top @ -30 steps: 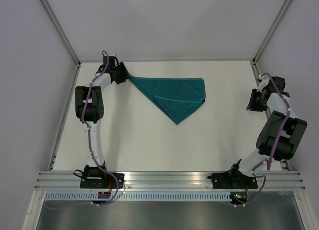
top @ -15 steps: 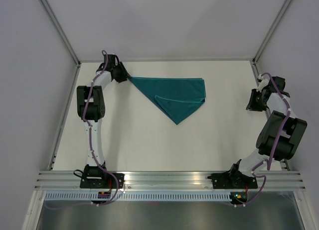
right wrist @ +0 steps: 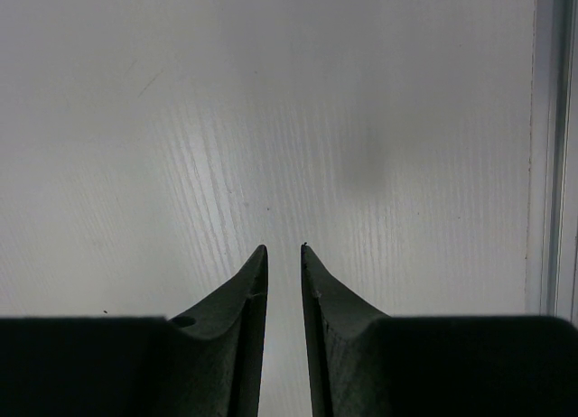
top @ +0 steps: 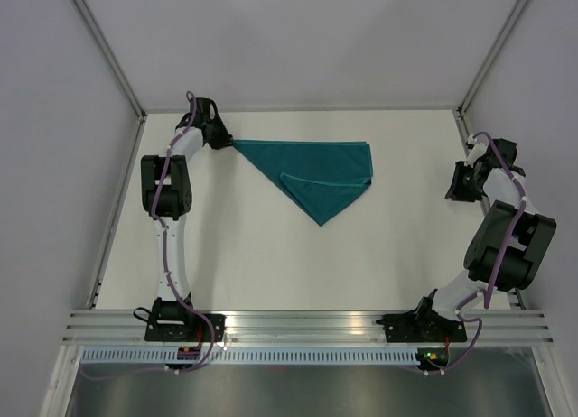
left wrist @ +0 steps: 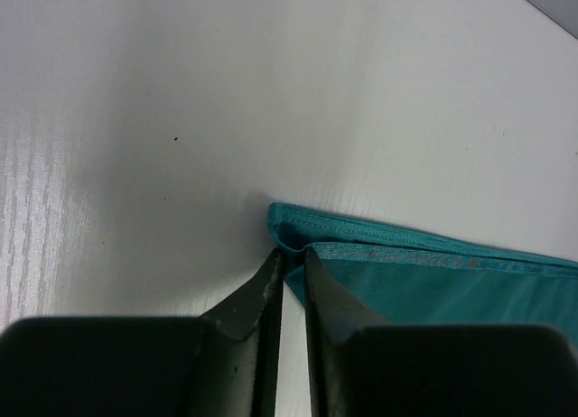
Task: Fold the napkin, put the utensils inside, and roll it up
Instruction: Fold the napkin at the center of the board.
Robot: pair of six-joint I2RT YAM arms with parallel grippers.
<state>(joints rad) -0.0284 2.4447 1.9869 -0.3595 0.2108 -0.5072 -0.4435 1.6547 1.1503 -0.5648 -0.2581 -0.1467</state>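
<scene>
The teal napkin (top: 316, 169) lies folded into a triangle at the back middle of the table, with its point towards the near side and a smaller flap on top. My left gripper (top: 224, 141) is at the napkin's far left corner. In the left wrist view the jaws (left wrist: 291, 253) are pinched shut on that hemmed corner of the napkin (left wrist: 433, 282). My right gripper (top: 454, 184) is at the far right edge of the table, well apart from the napkin. It is partly shut and empty over bare table (right wrist: 283, 247). The dark blue utensil is out of view.
A white table (top: 271, 254) with a metal rail along its right edge (right wrist: 553, 146) and grey walls on three sides. The arm bases sit on the metal frame (top: 307, 325) at the near edge.
My left gripper has lowered slightly and closed on the napkin's left corner. The right arm has not moved.
</scene>
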